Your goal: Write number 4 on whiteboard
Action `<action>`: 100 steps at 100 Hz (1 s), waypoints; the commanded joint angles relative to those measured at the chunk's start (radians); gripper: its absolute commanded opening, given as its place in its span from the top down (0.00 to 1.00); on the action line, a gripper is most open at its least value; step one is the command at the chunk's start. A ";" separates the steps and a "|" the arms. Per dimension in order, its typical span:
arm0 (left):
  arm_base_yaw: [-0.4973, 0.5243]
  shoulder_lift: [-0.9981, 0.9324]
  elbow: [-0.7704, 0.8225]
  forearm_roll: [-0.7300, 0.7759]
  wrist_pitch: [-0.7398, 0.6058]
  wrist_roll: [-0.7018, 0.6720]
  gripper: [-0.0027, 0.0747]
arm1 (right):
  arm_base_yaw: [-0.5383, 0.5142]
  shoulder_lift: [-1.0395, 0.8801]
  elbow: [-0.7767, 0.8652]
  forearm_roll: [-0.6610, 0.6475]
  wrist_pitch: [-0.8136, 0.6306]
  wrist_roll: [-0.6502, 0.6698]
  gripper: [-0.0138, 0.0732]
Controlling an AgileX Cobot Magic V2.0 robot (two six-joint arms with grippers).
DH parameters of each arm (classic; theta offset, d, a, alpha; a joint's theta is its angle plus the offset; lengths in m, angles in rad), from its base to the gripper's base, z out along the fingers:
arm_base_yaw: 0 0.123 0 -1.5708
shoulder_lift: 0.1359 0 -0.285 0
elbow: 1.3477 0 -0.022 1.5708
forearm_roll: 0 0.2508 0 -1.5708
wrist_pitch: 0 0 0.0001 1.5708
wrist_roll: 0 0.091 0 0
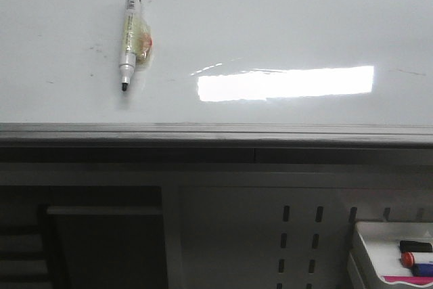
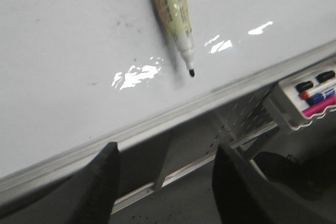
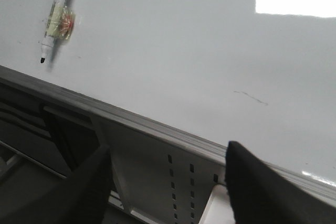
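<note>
Both grippers are seen spread and empty: the left gripper (image 2: 165, 182) and the right gripper (image 3: 168, 187) are held below the whiteboard's (image 1: 284, 25) grey edge rail (image 1: 216, 132). The uncapped marker (image 1: 130, 35) is found beyond the left fingers, on the board, tip toward the rail, ungrasped. No number 4 is drawn; only faint smudges are visible. Everything is judged left to do. Open board is offered beside the marker; the marker tray (image 1: 379, 255) sits below the rail.

Whiteboard (image 1: 270, 25) glossy white – marker (image 1: 132, 32) yellowish, blk tip.
</note>
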State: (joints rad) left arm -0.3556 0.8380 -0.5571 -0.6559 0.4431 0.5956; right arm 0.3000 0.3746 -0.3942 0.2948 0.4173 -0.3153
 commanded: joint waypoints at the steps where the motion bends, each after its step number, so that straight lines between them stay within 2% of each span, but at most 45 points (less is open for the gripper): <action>1: -0.027 0.051 -0.090 -0.080 -0.061 -0.002 0.48 | 0.000 0.016 -0.036 -0.002 -0.063 -0.011 0.36; 31: -0.182 0.201 -0.166 -0.075 -0.254 -0.002 0.48 | 0.000 0.024 -0.036 -0.002 -0.063 -0.011 0.36; 46: -0.213 0.274 -0.166 -0.132 -0.374 -0.002 0.48 | 0.000 0.029 -0.036 -0.002 -0.063 -0.011 0.36; 60: -0.213 0.349 -0.166 -0.172 -0.415 -0.002 0.48 | 0.000 0.029 -0.036 -0.002 -0.065 -0.011 0.36; 100: -0.213 0.481 -0.245 -0.172 -0.408 -0.002 0.48 | 0.000 0.029 -0.036 -0.002 -0.079 -0.011 0.36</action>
State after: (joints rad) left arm -0.5602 1.3191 -0.7571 -0.8141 0.0871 0.5956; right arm 0.3000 0.3873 -0.3942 0.2933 0.4173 -0.3143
